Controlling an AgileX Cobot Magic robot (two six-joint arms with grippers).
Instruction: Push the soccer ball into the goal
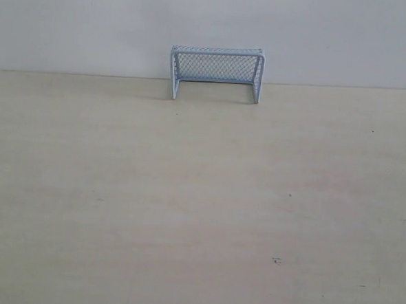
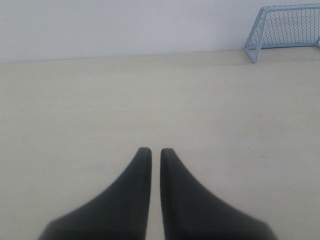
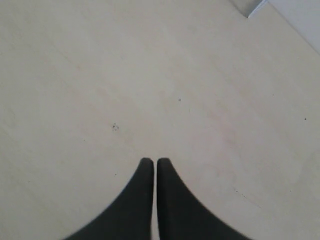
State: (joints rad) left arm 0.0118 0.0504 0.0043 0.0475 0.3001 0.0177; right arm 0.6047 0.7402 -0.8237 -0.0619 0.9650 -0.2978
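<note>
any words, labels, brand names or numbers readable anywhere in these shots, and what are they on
None: no view shows any readable text.
The goal has a plain pale frame and mesh, with no label.
The table carries only tiny dark specks, which are marks and not letters.
The left gripper and the right gripper are plain black, with no print showing.

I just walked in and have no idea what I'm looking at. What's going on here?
Nothing is being handled right now. A small toy goal stands at the back of a pale table, against the wall. The left gripper and right gripper hover over bare tabletop, fingers closed together, holding nothing. No soccer ball shows in any view, so no push is under way.
</note>
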